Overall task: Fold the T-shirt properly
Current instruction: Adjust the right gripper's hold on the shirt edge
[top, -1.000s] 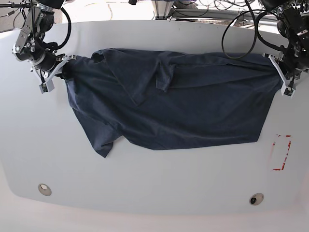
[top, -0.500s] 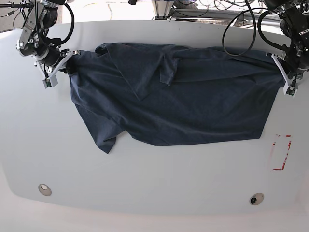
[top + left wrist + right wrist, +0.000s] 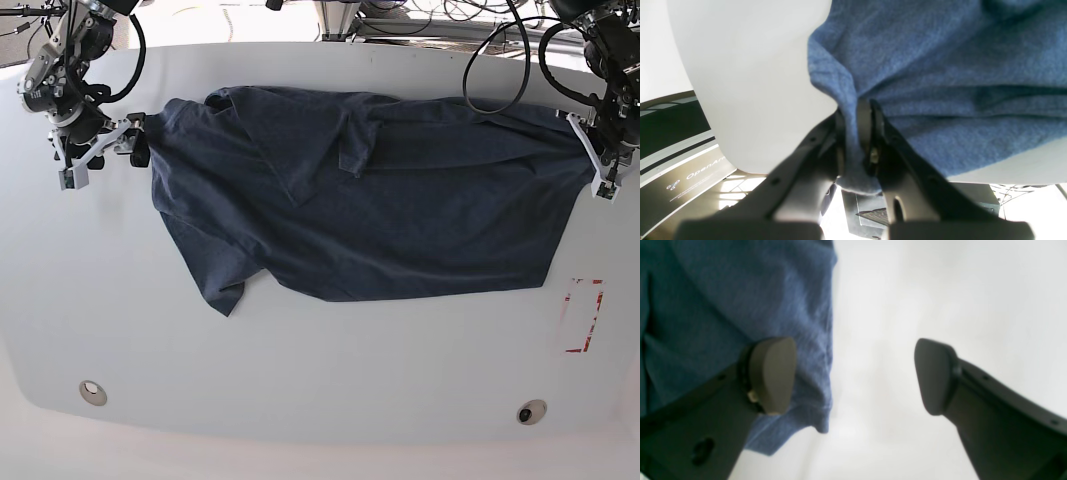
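Observation:
The dark navy T-shirt (image 3: 400, 220) lies spread across the white table (image 3: 320, 380), with a sleeve folded over near its back edge and a corner trailing at the front left. My left gripper (image 3: 597, 160) is at the shirt's right end, shut on a bunched fold of the cloth (image 3: 853, 146). My right gripper (image 3: 105, 150) stands open at the shirt's left end. In the right wrist view one of its pads (image 3: 771, 373) hangs over the shirt's edge (image 3: 800, 323) and the other over bare table, with nothing between them.
A red-outlined rectangle mark (image 3: 583, 315) is on the table at the right, below the shirt. Two round holes (image 3: 92, 391) (image 3: 531, 411) sit near the front edge. Black cables (image 3: 490, 70) loop at the back behind the arms.
My right gripper has opened and let go of the shirt's left end, drawing slightly left. The shirt has shifted a little toward the back. The left gripper keeps its hold.

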You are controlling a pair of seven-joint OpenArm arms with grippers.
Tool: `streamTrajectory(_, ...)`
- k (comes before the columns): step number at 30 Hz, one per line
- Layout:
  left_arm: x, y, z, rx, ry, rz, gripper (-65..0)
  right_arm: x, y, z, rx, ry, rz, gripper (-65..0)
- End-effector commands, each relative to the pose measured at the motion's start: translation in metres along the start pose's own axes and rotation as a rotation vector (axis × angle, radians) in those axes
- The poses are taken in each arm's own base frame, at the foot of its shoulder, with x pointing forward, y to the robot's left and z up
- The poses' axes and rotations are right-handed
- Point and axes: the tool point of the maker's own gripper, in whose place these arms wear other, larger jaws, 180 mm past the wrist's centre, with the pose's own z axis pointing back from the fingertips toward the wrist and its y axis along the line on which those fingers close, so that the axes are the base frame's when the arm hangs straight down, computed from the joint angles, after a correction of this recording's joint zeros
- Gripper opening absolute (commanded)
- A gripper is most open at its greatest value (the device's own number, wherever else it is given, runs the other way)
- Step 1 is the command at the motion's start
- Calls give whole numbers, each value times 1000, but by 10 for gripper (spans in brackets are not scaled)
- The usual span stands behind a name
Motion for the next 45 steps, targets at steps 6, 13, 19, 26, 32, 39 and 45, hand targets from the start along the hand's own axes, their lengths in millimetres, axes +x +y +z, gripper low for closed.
streamTrajectory(6,7,7,6,25,-22,-13,-650,16,-5,-26,55,-25,-127,-44)
streamTrajectory(13,8,7,6,26,-25,-12,-650,10,6,-44,102,-31,-224,-44)
streamTrajectory(19,8,8,6,28,-25,-14,-650,-7,18,-61,152,7,-301,-44)
streamTrajectory(26,9,8,6,28,-28,-15,-650,-14,39,-69,194,22,-322,-44)
streamTrajectory(32,10,8,6,27,-29,-13,-650,-15,62,-73,234,36,-288,-44)
streamTrajectory(39,10,8,6,26,-30,-12,-650,-11,66,-71,232,26,-270,-49)
streamTrajectory(45,10,8,6,26,-30,-12,-650,-12,64,-71,226,27,-270,-228)
